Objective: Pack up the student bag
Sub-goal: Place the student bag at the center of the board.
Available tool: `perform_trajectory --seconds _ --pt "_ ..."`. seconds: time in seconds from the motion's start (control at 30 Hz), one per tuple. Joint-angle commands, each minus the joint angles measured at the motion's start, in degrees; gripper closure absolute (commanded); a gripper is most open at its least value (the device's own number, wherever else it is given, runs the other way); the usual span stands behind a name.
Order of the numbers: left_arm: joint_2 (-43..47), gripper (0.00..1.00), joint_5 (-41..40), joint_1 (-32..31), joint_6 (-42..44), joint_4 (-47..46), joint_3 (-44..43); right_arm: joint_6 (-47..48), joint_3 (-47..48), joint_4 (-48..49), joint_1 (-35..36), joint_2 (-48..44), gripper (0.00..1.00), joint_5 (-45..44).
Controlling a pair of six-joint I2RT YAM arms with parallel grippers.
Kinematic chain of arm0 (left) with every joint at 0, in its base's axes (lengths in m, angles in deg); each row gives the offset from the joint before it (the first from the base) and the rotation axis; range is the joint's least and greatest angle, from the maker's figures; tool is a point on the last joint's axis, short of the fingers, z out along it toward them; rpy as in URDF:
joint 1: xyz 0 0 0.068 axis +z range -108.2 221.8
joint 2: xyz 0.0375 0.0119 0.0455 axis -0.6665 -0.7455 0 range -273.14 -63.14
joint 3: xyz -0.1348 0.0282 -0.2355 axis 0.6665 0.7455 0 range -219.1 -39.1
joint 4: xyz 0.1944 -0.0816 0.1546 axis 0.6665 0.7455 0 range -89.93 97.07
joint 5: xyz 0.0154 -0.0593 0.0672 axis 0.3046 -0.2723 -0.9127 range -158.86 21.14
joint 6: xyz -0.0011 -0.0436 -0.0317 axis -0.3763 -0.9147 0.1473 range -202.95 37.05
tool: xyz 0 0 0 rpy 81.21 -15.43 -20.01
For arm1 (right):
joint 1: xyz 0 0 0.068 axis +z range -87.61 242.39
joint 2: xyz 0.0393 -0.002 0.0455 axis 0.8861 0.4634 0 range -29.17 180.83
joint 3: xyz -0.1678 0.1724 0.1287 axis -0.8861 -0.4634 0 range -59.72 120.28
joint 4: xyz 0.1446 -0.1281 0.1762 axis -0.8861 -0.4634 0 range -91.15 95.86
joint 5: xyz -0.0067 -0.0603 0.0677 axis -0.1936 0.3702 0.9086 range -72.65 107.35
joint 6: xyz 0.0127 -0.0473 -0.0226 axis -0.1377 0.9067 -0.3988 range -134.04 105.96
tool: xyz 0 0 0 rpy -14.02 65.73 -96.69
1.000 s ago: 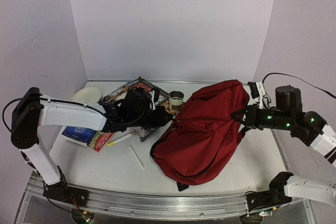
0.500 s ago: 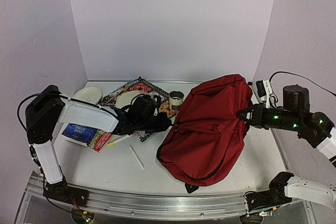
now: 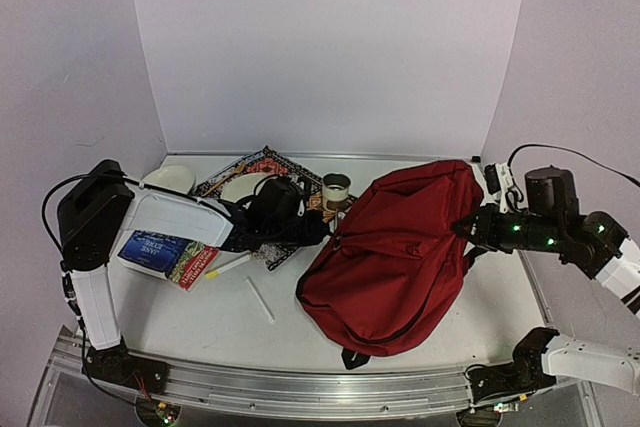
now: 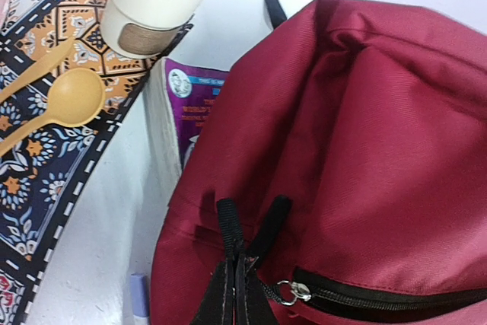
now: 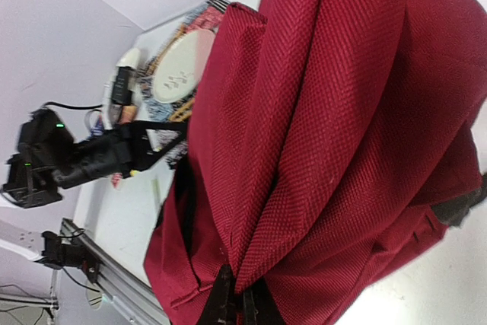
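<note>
The student bag (image 3: 395, 247), a big dark-red backpack with black trim, lies slumped right of the table's middle. At its left edge my left gripper (image 3: 320, 231) is shut on a black webbing loop (image 4: 228, 226), just beside the zipper pull (image 4: 294, 291) of a closed black zipper. In the left wrist view the gripper (image 4: 237, 298) has its jaws pressed together on that loop. On the bag's right side my right gripper (image 3: 470, 231) pinches a fold of red fabric. The right wrist view shows this gripper (image 5: 242, 304) shut on the fold, with the student bag (image 5: 342, 112) filling the frame.
A patterned mat (image 3: 262, 161) at the back left carries a plate (image 3: 243, 187), a cup (image 3: 336, 188) and wooden spoons (image 4: 72, 98). A white bowl (image 3: 166, 180), blue and red books (image 3: 166, 257), a yellow marker (image 3: 228, 267) and a white stick (image 3: 260, 299) lie left. A purple book (image 4: 190, 90) sits partly under the bag.
The bag was lifted and dragged right, then sank a little. The left arm followed it rightward, uncovering the plate. Both grippers kept their hold.
</note>
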Motion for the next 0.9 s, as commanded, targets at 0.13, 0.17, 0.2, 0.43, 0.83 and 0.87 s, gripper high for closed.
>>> perform_trajectory --seconds 0.13,0.17,0.2,0.43,0.83,0.87 --pt "1.11 1.0 1.61 1.12 4.34 0.92 -2.76 2.89 2.5 -7.29 -0.07 4.23 0.74 -5.81" --pt "1.14 1.0 2.41 1.15 4.49 0.92 -2.68 3.25 3.17 -8.1 -0.07 4.92 0.72 -5.78" --pt "1.25 1.0 2.71 1.12 4.5 0.92 -2.44 3.6 3.81 -8.97 0.05 5.49 0.69 -5.9" --pt "3.49 0.98 2.48 1.09 4.41 0.89 -0.52 6.33 9.74 -13.95 2.41 9.85 0.54 -8.68" --pt "5.68 0.95 4.84 0.98 3.44 0.56 0.17 9.83 24.81 -25.78 7.23 17.02 0.13 -23.09" --pt "5.9 0.95 4.69 0.97 3.45 0.55 0.28 9.94 25.62 -26.89 7.23 17.1 0.11 -24.1"
